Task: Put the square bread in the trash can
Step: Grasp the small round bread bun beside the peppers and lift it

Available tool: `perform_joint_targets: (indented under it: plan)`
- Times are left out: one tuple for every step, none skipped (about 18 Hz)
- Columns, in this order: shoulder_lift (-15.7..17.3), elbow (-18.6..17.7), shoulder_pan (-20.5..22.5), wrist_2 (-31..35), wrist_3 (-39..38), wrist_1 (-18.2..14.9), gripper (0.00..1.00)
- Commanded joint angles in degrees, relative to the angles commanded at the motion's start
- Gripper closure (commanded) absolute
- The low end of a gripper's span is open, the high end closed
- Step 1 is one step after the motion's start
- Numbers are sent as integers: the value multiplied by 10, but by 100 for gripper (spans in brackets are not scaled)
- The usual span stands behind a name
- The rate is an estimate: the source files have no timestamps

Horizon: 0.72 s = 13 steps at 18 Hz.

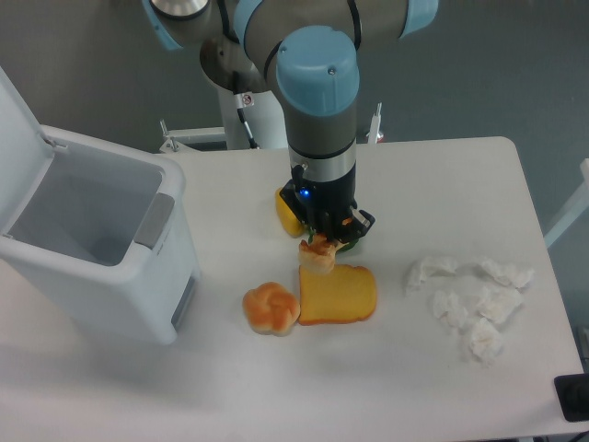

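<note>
1. One white surface [423, 184] carries everything here, seen from above by a fixed camera.
2. The trash can [110, 276], a big white plastic bin, stands at the left edge of the surface. Its hinged lid [14, 120] is swung up and back, so the inside is open to view. A grey handle strip [154, 221] runs along the rim on the side facing the food.
3. The robot arm [317, 101], grey with light blue caps, reaches straight down over the middle of the surface.
4. A heap of crumpled white paper [474, 295] lies well apart to the right.
5. The square bread [338, 295], a yellow slab with a darker crust edge, lies flat on the surface below the arm's tip and well apart from the trash can.
6. A round bun [271, 308] sits touching the left side of the bread.
7. A yellow thing [287, 214] peeks out behind the wrist, mostly hidden.
8. The gripper [319, 247] hangs high above the bread's upper left corner; its fingers are clenched on a small piece of food [317, 260], pale with a browned edge.
</note>
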Motion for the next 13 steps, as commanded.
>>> perform_joint_targets:
  plan:
    - [0, -1, 0, 2, 0, 0, 82]
    - [1, -1, 0, 1, 2, 1, 81]
    - [2, 2, 0, 1, 2, 0, 81]
    - [2, 6, 0, -1, 2, 0, 81]
    - [1, 12, 0, -1, 1, -1, 81]
    - [1, 17, 2, -3, 1, -1, 81]
    - [2, 19, 1, -4, -2, -1, 81]
    - [1, 20, 2, -4, 0, -1, 81]
    - [0, 22, 2, -3, -2, 1, 81]
    - [-1, 23, 2, -4, -3, 6, 81]
    - [1, 23, 2, -9, -4, 11, 81]
    - [3, 21, 2, -20, -4, 11, 81]
    - [5, 21, 3, -38, -4, 11, 81]
